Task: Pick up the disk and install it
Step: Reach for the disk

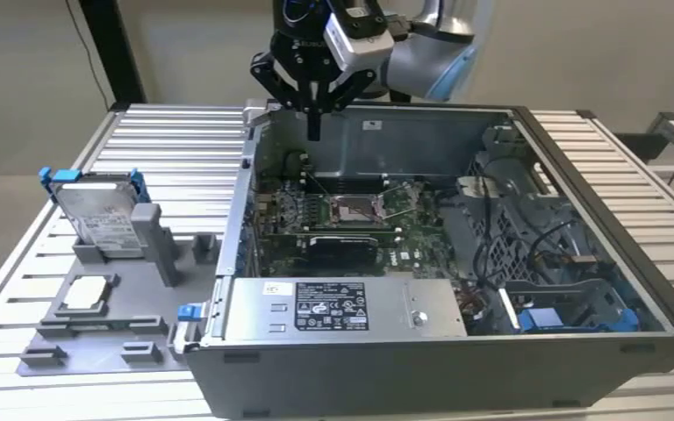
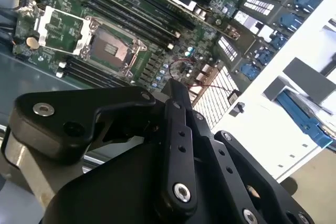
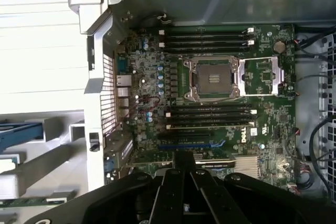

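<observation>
The disk (image 1: 101,217), silver with a white label and blue side rails, stands on edge in a grey holder (image 1: 126,289) on the table at the exterior view's left, outside the computer case. My gripper (image 1: 312,130) hangs over the far left corner of the open case (image 1: 455,351), well away from the disk. Its black fingers are shut together with nothing between them. In both wrist views the fingertips (image 2: 176,86) (image 3: 184,153) meet above the green motherboard (image 3: 210,108).
A small square silver chip (image 1: 85,294) lies on the grey holder below the disk. Inside the case are a grey power supply box with a white label (image 1: 331,307), the empty processor socket (image 3: 212,80), cables and a blue-tabbed bay (image 1: 554,317) at the right.
</observation>
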`<state>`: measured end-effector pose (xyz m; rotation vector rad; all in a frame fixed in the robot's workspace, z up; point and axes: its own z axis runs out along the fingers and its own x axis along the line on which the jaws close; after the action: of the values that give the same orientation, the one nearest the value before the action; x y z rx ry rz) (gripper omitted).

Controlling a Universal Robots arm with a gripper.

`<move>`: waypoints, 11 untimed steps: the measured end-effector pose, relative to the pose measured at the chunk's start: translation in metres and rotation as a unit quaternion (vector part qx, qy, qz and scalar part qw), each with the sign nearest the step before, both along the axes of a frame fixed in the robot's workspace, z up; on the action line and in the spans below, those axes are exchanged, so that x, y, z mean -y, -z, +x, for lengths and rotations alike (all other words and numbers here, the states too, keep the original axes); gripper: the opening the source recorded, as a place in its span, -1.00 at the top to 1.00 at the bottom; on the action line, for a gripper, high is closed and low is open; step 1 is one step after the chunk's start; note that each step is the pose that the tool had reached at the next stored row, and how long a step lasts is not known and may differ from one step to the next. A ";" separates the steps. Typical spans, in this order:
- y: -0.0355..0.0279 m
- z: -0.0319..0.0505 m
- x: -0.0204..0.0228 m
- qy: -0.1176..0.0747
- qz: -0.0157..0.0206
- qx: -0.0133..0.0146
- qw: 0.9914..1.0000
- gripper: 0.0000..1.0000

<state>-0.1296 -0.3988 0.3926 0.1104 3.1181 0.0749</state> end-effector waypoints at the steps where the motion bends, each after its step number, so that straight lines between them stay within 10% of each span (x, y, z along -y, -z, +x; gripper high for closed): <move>1: 0.0000 -0.0015 0.0000 0.000 0.000 0.000 1.000 1.00; 11: 0.0000 -0.0297 0.0000 -0.001 0.000 0.000 1.000 1.00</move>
<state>-0.1593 -0.3987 0.3926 0.1083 3.1182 0.0749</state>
